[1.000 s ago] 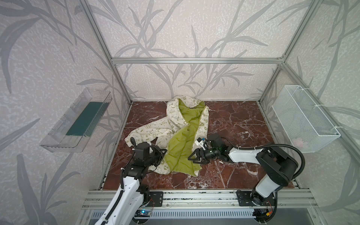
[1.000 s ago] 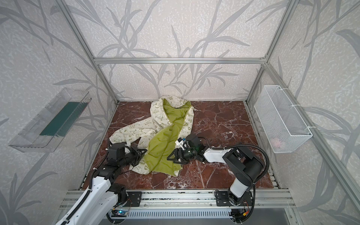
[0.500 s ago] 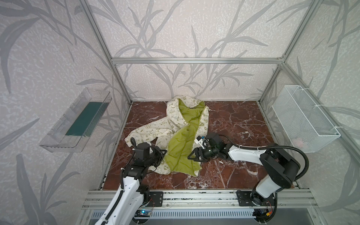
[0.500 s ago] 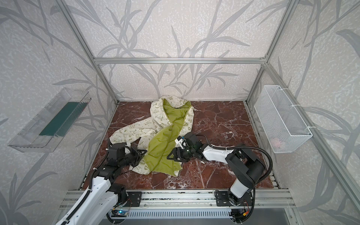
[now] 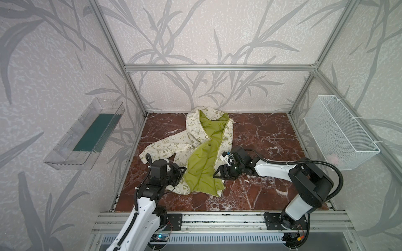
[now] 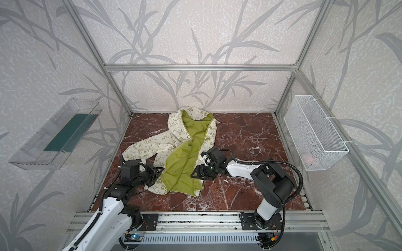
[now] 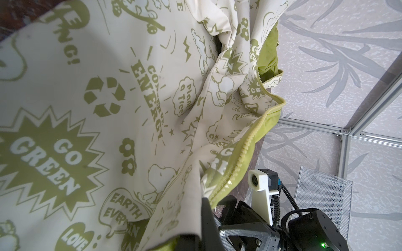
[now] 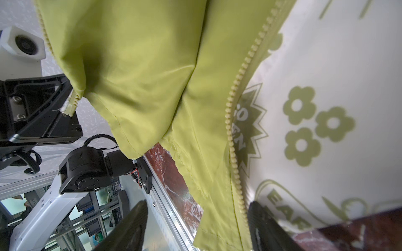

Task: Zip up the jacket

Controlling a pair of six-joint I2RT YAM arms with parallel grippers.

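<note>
Jacket (image 5: 202, 152) is lying open: soft, light, floppy. Left gripper (image 5: 183, 171) jaws are pinching one zipper (image 8: 70, 105) end; right gripper (image 5: 217, 173) jaws are gaping at the other edge. Zipper tape is likely offering the firmest hold.

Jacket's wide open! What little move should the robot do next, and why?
Probably close the right gripper on the zipper edge of the jacket: its open jaws straddle that edge, and the left gripper is shut on the opposite edge.

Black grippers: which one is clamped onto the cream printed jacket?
The left gripper, shut on the jacket by its zipper; the right gripper stands open around the opposite edge.
</note>
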